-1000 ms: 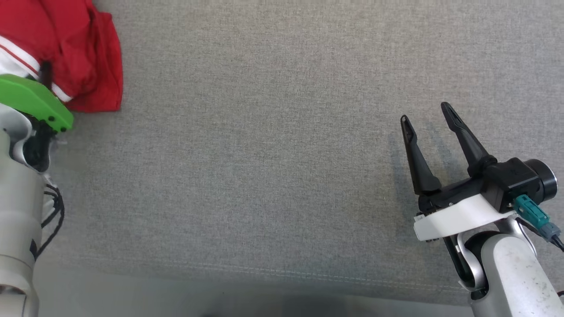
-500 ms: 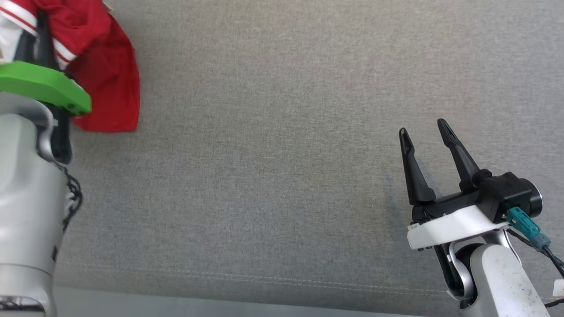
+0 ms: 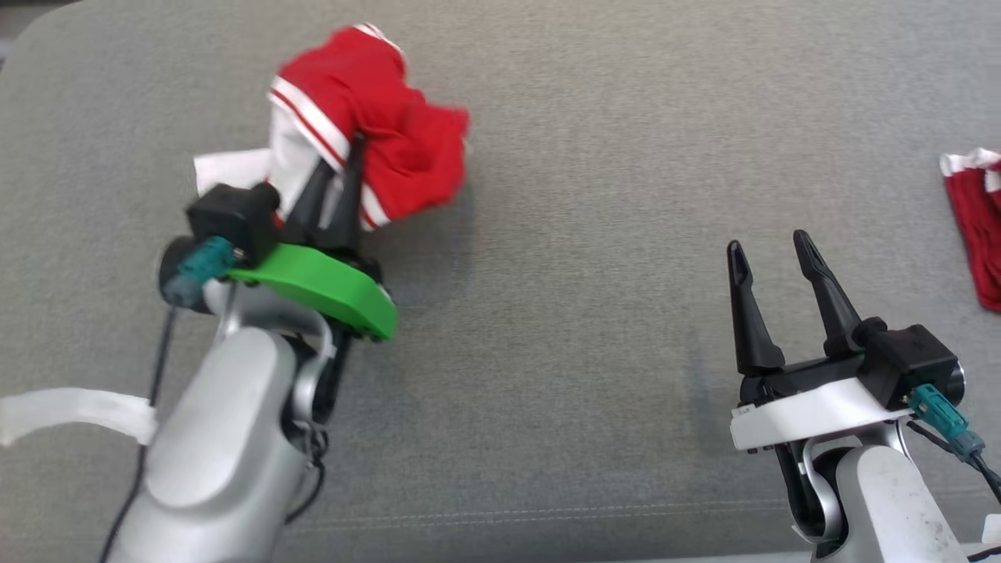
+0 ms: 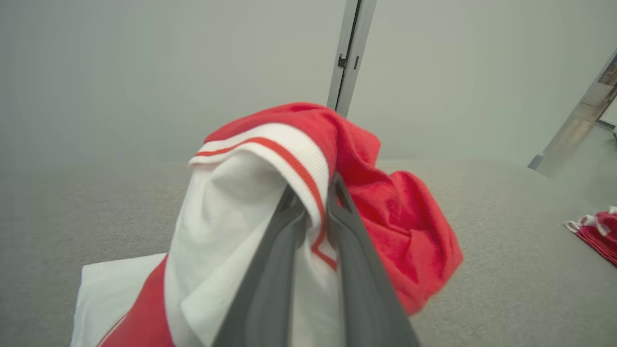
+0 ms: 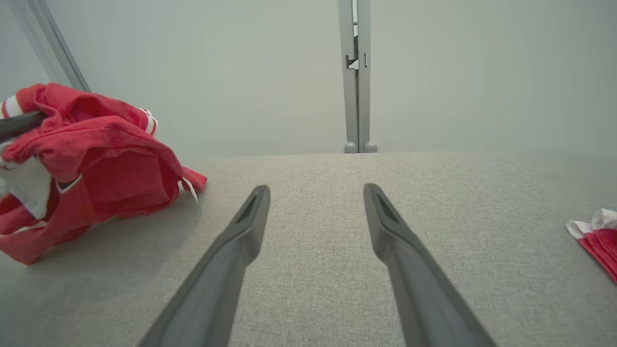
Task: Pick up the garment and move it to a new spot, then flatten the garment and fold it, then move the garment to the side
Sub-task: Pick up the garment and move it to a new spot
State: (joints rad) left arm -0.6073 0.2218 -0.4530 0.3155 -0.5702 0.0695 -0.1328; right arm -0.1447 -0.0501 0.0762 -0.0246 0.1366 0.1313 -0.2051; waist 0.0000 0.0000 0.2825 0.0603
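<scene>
- Grey table (image 3: 594,328) beneath both arms.
- Red-and-white garment (image 3: 375,133), bunched up over the table's left side, with a white part trailing onto the surface.
- Left fingers (image 3: 349,184) clamped on the garment's striped band.
- Right fingers (image 3: 747,313) spread apart, holding nothing.
- Small red cloth (image 3: 977,227) at the table's right edge.
</scene>
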